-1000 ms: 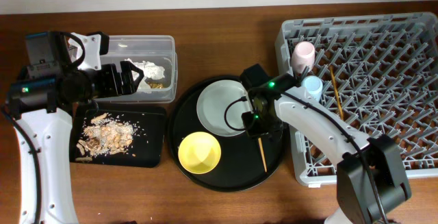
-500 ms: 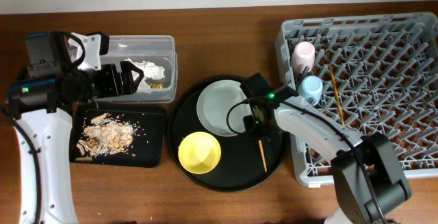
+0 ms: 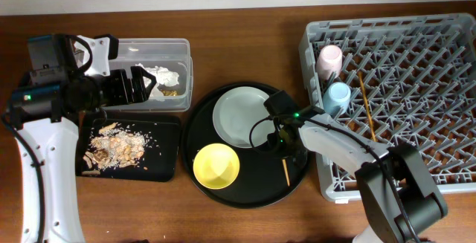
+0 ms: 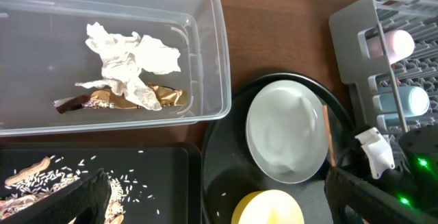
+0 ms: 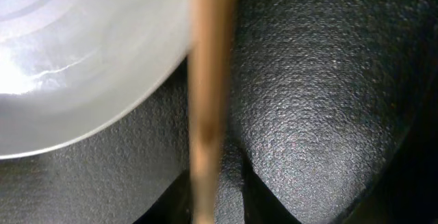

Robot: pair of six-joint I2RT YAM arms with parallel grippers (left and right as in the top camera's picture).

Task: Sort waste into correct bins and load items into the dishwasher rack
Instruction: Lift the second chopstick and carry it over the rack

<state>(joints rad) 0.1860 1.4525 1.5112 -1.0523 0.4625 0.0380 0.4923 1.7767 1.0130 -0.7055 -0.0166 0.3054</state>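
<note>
My right gripper (image 3: pixel 285 140) (image 5: pixel 219 207) is down on the round black tray (image 3: pixel 256 182), its fingers closing on either side of a wooden chopstick (image 3: pixel 285 170) (image 5: pixel 209 80) beside the pale plate (image 3: pixel 239 115). The other chopstick (image 3: pixel 366 103) lies in the grey rack (image 3: pixel 387 21) with the pink cup (image 3: pixel 329 59) and blue cup (image 3: pixel 338 94). The yellow bowl (image 3: pixel 216 165) sits on the round tray. My left gripper (image 3: pixel 137 87) (image 4: pixel 229 200) hangs open and empty over the clear tub (image 3: pixel 160 46), which holds the napkin (image 4: pixel 130 63) and wrapper (image 4: pixel 102 102). Food scraps (image 3: pixel 111 148) lie in the black rectangular tray (image 3: pixel 160 165).
The rack fills the right side, its left wall close to my right arm. The round tray lies between the rack and the two bins. Bare wooden table (image 3: pixel 245 50) shows behind the round tray.
My right gripper has moved toward the front of the round tray and lower, along the chopstick. The left arm has not moved.
</note>
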